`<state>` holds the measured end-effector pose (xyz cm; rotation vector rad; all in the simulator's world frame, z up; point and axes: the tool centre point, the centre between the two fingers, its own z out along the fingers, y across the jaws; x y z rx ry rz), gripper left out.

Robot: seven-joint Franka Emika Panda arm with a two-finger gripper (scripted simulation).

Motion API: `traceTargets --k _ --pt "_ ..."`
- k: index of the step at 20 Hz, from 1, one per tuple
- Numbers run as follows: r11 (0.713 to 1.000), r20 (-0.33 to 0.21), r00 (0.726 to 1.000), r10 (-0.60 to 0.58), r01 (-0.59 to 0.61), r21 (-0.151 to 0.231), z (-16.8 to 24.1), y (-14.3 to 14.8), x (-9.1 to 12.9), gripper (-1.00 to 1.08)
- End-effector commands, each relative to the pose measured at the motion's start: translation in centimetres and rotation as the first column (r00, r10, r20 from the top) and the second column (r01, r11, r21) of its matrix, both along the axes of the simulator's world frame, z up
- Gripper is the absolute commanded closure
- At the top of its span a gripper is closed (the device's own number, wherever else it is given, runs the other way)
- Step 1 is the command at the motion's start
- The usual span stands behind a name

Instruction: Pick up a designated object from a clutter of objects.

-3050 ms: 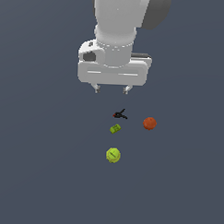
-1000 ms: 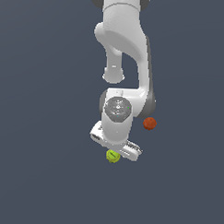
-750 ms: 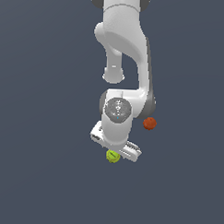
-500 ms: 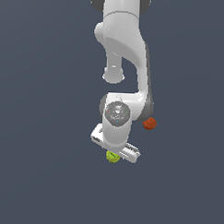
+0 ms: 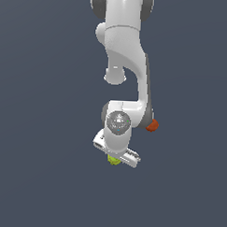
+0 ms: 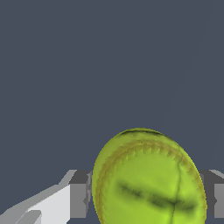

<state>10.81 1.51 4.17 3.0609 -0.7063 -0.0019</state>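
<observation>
The arm hides most of the tennis ball and a small part of the orange-red ball in the exterior view.

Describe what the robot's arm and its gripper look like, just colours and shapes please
The arm is glossy white, built from rounded, tube-like links with darker grey bands at the upper joints. Near the wrist sits a round grey cap with a speckled face. The gripper has a flat white bar-shaped body. In the wrist view its fingers are blocky, grey and white. No cables show.
</observation>
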Motion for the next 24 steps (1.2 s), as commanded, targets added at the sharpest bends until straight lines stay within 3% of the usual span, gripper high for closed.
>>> traceTargets --k 1,14,24 --pt "1.0 0.001 1.0 0.0 0.0 0.0 0.0 0.0 0.1 1.08" --pt "1.0 0.001 1.0 0.0 0.0 0.0 0.4 0.1 -0.1 1.08" --pt "1.0 0.001 1.0 0.0 0.0 0.0 4.7 1.1 -1.4 1.08"
